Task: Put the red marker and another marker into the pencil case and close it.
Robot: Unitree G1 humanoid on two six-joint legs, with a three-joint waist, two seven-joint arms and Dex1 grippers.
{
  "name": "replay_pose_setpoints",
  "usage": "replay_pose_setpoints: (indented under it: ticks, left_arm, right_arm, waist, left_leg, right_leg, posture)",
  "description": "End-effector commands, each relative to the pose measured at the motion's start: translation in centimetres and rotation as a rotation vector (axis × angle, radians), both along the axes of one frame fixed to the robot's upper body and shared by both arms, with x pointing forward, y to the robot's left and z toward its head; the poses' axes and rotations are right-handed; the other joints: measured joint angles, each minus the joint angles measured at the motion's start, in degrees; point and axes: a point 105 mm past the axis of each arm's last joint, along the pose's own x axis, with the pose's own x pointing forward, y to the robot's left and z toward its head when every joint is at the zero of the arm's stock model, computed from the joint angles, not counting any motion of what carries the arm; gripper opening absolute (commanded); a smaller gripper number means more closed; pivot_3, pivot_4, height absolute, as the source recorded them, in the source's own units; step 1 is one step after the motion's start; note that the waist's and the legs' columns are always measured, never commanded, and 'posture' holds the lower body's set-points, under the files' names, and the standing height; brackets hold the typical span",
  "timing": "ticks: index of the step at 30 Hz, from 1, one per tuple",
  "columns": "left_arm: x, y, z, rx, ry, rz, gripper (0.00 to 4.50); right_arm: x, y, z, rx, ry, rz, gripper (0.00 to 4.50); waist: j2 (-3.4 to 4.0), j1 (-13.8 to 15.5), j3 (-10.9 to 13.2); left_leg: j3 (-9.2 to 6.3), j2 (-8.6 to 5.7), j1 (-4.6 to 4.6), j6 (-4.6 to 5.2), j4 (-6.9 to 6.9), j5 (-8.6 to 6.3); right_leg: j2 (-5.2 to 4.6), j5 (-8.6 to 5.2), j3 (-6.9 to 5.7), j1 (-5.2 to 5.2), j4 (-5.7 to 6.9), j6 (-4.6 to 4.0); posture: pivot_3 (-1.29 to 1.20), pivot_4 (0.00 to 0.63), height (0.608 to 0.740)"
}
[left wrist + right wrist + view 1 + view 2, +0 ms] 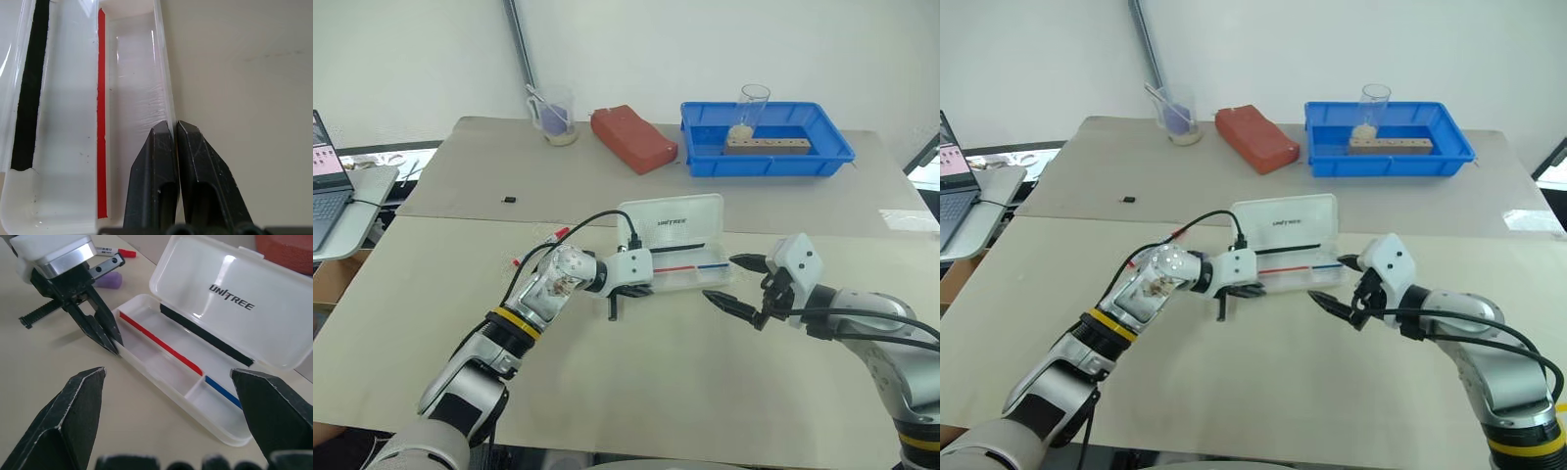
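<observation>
The pencil case (195, 377) lies open near the middle of the beige surface (636, 392), its lid (234, 303) standing up at the back with the black lettering facing forward. Inside the tray I can see a thin red strip (159, 345) along one divider, a short blue one (222, 390) in the end compartment, and a black strip (205, 340) along the hinge side.

The left hand (174, 129) has its two black fingers pressed together with their tips at the front wall of the case, one tip inside the rim and one outside; the wall is so thin that I cannot tell for certain whether it is pinched between them.

The right hand (736, 281) hovers just beside the other end of the case, its fingers spread wide and empty, touching nothing.

The red marker (113, 252) and the purple highlighter (108, 280) both lie on the surface just behind the left hand, outside the case.

Further back stand a blue tray (832, 157), a reddish pouch (633, 138) and a clear cup (554, 116).
</observation>
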Motion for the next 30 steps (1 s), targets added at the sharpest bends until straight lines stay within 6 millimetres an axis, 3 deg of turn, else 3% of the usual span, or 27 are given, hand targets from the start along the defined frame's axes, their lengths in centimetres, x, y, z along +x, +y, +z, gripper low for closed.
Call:
replay_pose_setpoints:
  ticks: [1,9,20,23,30]
  left_arm:
    - [-1.4,1.1,1.6,-0.010,-0.035,-0.100,0.02]
    - [-5.9,3.0,0.8,0.057,-0.026,-0.208,0.02]
    - [-6.5,2.8,0.3,0.046,-0.022,-0.180,0.02]
    - [-6.6,2.7,0.6,0.042,-0.025,-0.181,0.92]
    - [-6.8,3.1,3.0,0.025,-0.044,-0.182,3.97]
  right_arm:
    - [0.1,0.4,1.6,-0.011,-0.055,0.059,4.50]
    - [-2.8,2.4,0.9,-0.042,0.044,0.283,4.50]
    - [-2.4,2.4,0.0,-0.043,0.068,0.275,4.50]
    - [-2.0,2.4,0.2,-0.044,0.063,0.273,4.50]
    - [-1.5,2.2,0.8,-0.049,0.053,0.274,4.50]
  waist:
    - [0.03,-0.13,-0.01]
    - [0.14,0.46,-0.08]
    - [0.05,0.35,-0.03]
    - [0.05,0.27,-0.02]
    - [0.07,0.21,-0.04]
  left_leg:
    - [0.00,0.01,0.00,0.00,-0.01,0.00]
    - [0.02,0.02,0.02,0.00,0.02,0.00]
    - [0.00,0.03,0.02,0.00,0.05,0.00]
    - [0.00,0.03,0.02,0.00,0.05,0.00]
    - [0.00,0.03,0.02,0.00,0.05,0.00]
  right_leg:
    - [0.01,0.00,0.00,0.00,0.00,-0.01]
    - [-0.04,-0.01,-0.02,0.08,-0.01,-0.02]
    - [-0.03,-0.01,-0.03,0.05,0.00,-0.03]
    - [-0.03,-0.01,-0.03,0.05,0.01,-0.03]
    - [-0.03,-0.01,-0.03,0.05,0.02,-0.03]
  posture:
    - [0.00,0.150,0.740]
    - [0.00,0.150,0.740]
    - [0.00,0.150,0.740]
    - [0.00,0.150,0.740]
    - [0.00,0.150,0.740]
